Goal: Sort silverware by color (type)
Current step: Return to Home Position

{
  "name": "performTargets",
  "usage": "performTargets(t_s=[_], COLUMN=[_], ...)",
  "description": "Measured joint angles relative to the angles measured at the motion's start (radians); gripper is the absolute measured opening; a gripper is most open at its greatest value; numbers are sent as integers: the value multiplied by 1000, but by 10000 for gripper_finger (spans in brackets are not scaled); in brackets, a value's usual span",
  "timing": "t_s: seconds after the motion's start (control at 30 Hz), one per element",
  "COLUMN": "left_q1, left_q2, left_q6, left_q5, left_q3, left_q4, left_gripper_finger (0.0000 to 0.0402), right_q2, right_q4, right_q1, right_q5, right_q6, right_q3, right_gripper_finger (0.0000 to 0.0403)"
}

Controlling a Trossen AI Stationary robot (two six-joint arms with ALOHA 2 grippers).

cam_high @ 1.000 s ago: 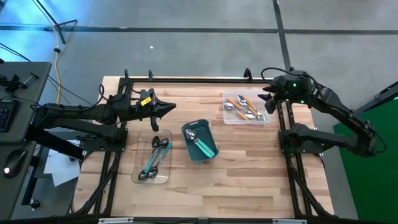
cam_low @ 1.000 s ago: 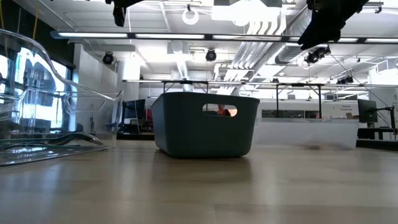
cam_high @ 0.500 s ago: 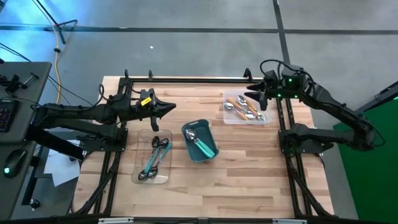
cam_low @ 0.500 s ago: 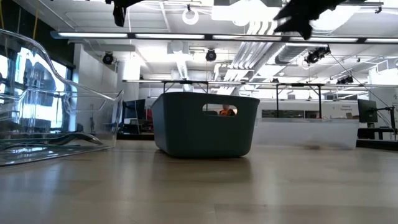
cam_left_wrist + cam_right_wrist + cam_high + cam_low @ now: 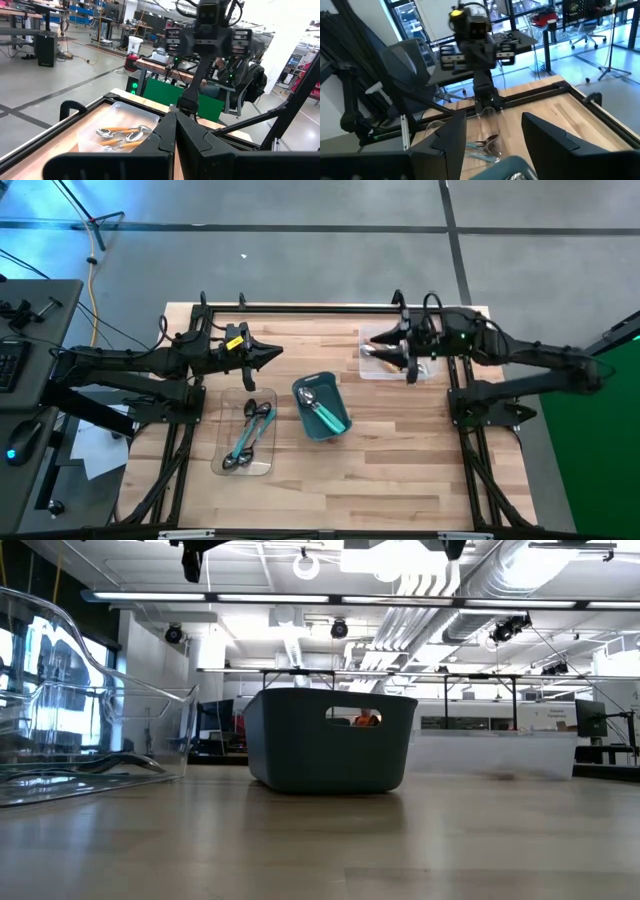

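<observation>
The silverware lies in three places. Orange-handled spoons (image 5: 402, 361) rest in a clear tray (image 5: 428, 370) at the far right and also show in the left wrist view (image 5: 120, 135). Teal-handled spoons lie in the teal bin (image 5: 303, 387). Teal and dark spoons (image 5: 250, 434) lie in a clear tray (image 5: 232, 469) at the left. My right gripper (image 5: 385, 348) hangs open and level above the right tray, pointing toward the table's left, with nothing between its fingers (image 5: 451, 136). My left gripper (image 5: 275, 352) is shut and level, above the table beyond the left tray.
The teal bin (image 5: 330, 740) stands mid-table between the two trays, and the left tray's clear wall (image 5: 90, 730) rises beside it. Black rails (image 5: 300, 306) run along the table's far edge. Bare wood (image 5: 400, 470) lies toward the near edge.
My right gripper has swung toward the table's left and risen a little, tipping from pointing down to level. It now hangs over the right tray. It has stayed open. The spoons have not moved.
</observation>
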Motion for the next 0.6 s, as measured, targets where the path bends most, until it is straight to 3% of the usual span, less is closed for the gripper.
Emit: performTargets(t_s=[0.3, 0.47, 0.6], left_q1=[0, 0, 0], left_q2=[0, 0, 0], left_q6=[0, 0, 15], left_q5=[0, 21, 111], left_q3=[0, 0, 0], left_q4=[5, 7, 57], left_gripper_finger=[0, 0, 0], right_q2=[0, 0, 0], right_q4=[39, 38, 38], right_q1=[157, 154, 154], right_q5=[195, 213, 215], right_q6=[-80, -86, -111], right_q3=[0, 0, 0], right_gripper_finger=[177, 177, 177])
